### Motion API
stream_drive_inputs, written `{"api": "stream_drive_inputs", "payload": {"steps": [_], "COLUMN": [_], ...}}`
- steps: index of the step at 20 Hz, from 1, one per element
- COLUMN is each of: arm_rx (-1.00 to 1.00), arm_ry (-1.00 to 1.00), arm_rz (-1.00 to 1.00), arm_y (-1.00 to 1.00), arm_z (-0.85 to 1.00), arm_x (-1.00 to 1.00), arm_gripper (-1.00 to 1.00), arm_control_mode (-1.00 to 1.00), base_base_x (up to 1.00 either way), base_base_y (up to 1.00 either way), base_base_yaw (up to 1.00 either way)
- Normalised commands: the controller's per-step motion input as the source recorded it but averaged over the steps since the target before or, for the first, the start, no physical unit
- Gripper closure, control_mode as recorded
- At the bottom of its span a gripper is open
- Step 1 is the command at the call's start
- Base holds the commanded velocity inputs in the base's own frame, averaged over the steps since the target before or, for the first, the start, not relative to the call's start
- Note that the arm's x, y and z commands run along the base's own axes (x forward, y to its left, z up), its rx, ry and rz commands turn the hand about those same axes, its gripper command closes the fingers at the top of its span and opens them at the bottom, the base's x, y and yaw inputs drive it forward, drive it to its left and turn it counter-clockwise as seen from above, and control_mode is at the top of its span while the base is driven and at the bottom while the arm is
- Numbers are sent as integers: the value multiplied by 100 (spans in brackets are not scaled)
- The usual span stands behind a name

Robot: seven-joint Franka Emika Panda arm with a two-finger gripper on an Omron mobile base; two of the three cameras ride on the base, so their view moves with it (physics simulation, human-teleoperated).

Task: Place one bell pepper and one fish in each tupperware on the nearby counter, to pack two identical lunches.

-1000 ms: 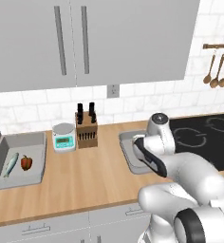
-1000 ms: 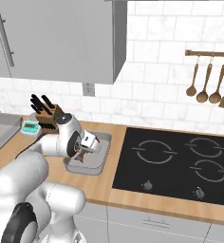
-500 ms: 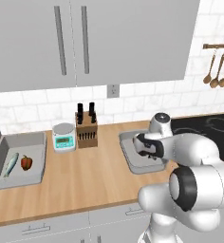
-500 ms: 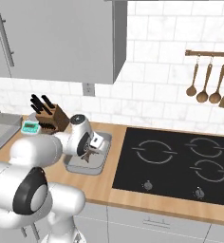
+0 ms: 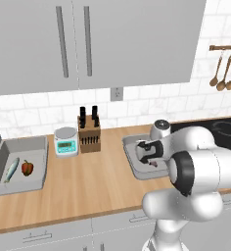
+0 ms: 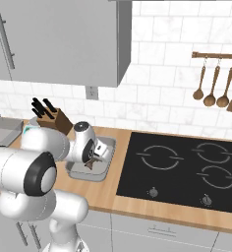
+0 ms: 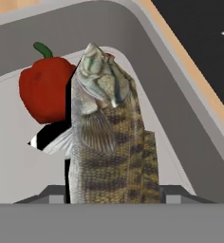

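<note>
Lower and more folded than a second ago, the arm now has its hand down in the near tupperware [image 5: 132, 162], the grey one beside the stovetop [image 6: 187, 170]; the base has not driven. The gripper [image 5: 148, 158] hangs inside that box, clamped on a brown mottled fish [image 7: 109, 137]. In the hand view the fish runs straight up between the finger tips, head away from the hand, and the jaws grip it around mid-body.

Beside the fish's head, a red pepper [image 7: 46, 89] already lies on the box floor, touching or nearly touching it. This box therefore has its pepper and is getting its fish. The fish looks low over the floor, yet I cannot tell whether it rests there.

Far to the left on the counter [image 5: 88, 188] stands the second tupperware [image 5: 19, 188], with a pale fish [image 5: 11, 169] and a small red pepper [image 5: 27, 167] side by side inside. That lunch looks packed.

My judgement: the task is near its end, with release over the open floor next. The pepper leaves little room, so the fish may settle leaning on it.
</note>
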Motion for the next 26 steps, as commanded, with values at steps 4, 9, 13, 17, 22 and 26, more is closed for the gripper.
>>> {"api": "stream_drive_inputs", "payload": {"steps": [4, 9, 13, 17, 22, 26], "arm_rx": [0, 0, 0, 1, 1, -1], "arm_ry": [0, 0, 0, 0, 0, 0], "arm_rz": [-5, -3, -1, 0, 4, 4], "arm_y": [0, 0, 0, 14, 45, 76], "arm_z": [-9, 1, 30, 51, 39, 41], "arm_x": [4, 0, -4, -45, -70, -80], "arm_gripper": [-100, -100, -100, -100, -100, -100], "arm_control_mode": [-100, -100, -100, -100, -100, -100], "base_base_x": [0, 0, 0, 0, 0, 0], "base_base_y": [0, 0, 0, 0, 0, 0], "base_base_yaw": [0, 0, 0, 0, 0, 0]}}
